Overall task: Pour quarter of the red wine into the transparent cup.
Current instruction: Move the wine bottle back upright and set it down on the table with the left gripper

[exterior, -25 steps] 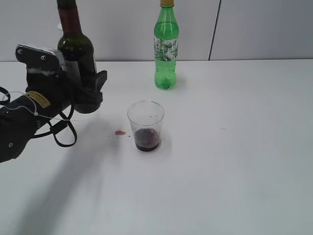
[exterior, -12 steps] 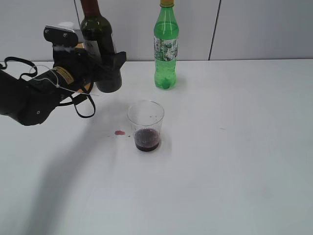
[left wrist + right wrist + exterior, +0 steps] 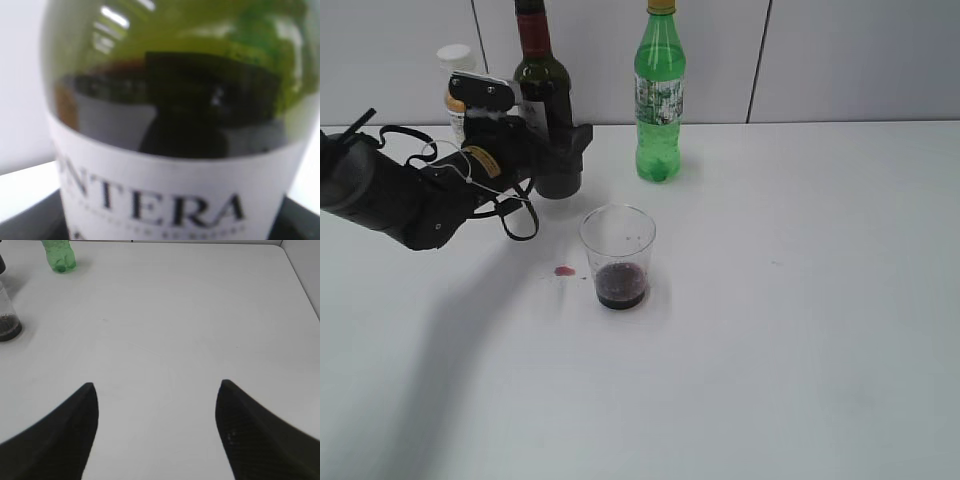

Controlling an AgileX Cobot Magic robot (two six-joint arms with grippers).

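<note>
The red wine bottle (image 3: 544, 85) is held upright just over the back left of the table, dark glass with a maroon foil neck. My left gripper (image 3: 560, 150) is shut on its body. In the left wrist view the bottle (image 3: 170, 165) fills the frame, white label facing me. The transparent cup (image 3: 618, 257) stands in front and to the right of the bottle, apart from it, with a little dark red wine in its bottom. It also shows in the right wrist view (image 3: 7, 315). My right gripper (image 3: 156, 390) is open and empty over bare table.
A green plastic soda bottle (image 3: 660, 95) stands at the back, right of the wine bottle, and shows in the right wrist view (image 3: 59, 255). An orange bottle with a white cap (image 3: 454, 75) stands behind my left arm. A small red drop (image 3: 562, 270) lies left of the cup.
My left arm has carried the wine bottle back and to the right, from the left front toward the back of the table. The cup has not moved.
</note>
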